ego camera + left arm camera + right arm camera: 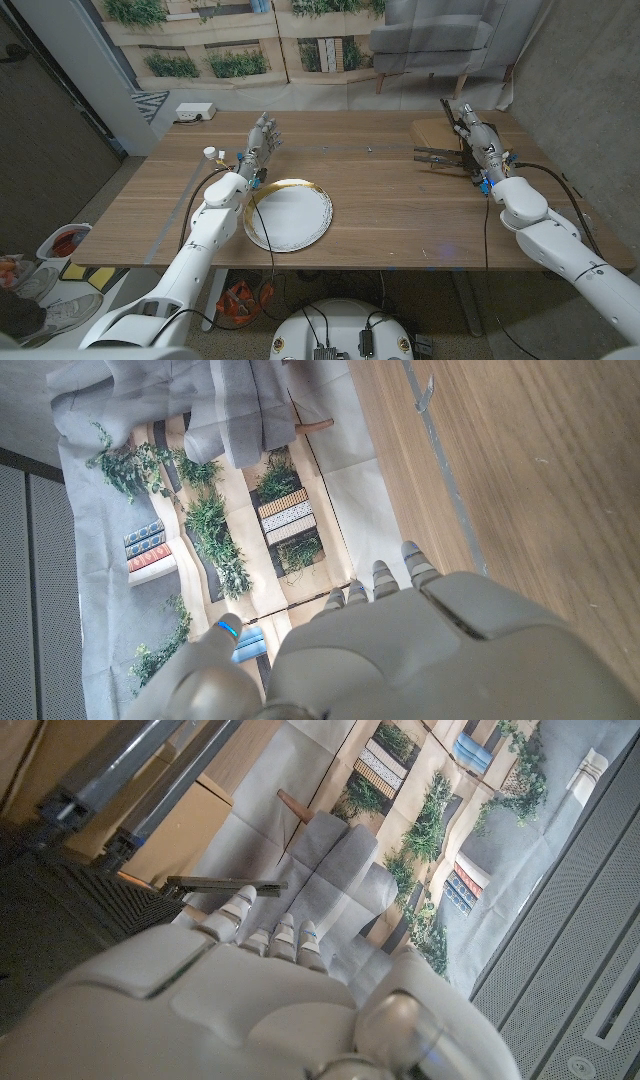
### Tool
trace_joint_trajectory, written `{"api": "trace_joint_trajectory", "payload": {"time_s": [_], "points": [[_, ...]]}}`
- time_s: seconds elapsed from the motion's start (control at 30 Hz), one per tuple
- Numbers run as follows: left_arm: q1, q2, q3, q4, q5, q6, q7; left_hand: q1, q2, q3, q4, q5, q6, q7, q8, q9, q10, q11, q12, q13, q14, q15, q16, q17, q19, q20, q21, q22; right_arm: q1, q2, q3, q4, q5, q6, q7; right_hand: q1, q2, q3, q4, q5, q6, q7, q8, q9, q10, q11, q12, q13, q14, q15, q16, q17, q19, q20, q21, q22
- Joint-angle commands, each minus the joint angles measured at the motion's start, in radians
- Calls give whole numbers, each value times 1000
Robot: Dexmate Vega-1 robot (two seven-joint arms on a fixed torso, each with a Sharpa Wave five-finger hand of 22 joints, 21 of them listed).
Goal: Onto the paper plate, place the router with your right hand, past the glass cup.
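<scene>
Plate [288,215] of paper lies bare near my left hand [262,140], whose fingers stand loosely apart, holding nothing. Well to the plate's right, my right hand [476,135] reaches over the dark router [440,155]; those fingers do not grip it.

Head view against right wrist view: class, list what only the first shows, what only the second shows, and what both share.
Only the head view: the paper plate on the wooden table, the left hand beside the plate, and a white power strip on the table.

Only the right wrist view: a grey perforated panel.

Both: the right hand, the dark router next to it, and the plant-printed backdrop.
</scene>
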Motion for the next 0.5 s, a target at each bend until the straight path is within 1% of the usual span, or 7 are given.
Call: {"api": "trace_joint_trajectory", "payload": {"time_s": [0.03, 0.27, 0.5], "points": [[6, -1, 2, -12, 1, 4, 3, 0, 114, -1, -2, 7, -139, 1, 4, 4, -221, 2, 5, 3, -210, 5, 7, 5, -84, 4, -3, 5, -34, -34, 24, -32, -31, -26, -41, 11, -1, 4, -8, -1, 8, 4, 6, 4, 9, -1, 1, 4, 3, 0, 6, 2, 8, 1, 7, 2], [12, 1, 3, -24, 2, 5, 6, 0, 114, -1, -2, 7, -137, 2, 5, 4, -220, 2, 6, 3, -210, 5, 7, 5, -83, 4, -3, 5, -51, -44, 40, -45, -32, -35, -53, 14, 0, 5, -11, -1, 8, 2, 5, 4, 10, -4, 1, 4, 3, -1, 5, 2, 8, 1, 7, 2], [19, 3, 4, -36, 1, 11, 8, 0, 114, -1, -2, 8, -137, 1, 4, 4, -220, 3, 6, 3, -210, 5, 7, 5, -83, 4, -3, 5, -64, -60, 51, -51, -50, -49, -69, 17, 0, 6, -13, -2, 12, 2, 6, 4, 12, -1, 1, 4, 4, -1, 5, 2, 10, 1, 8, 2]]}}
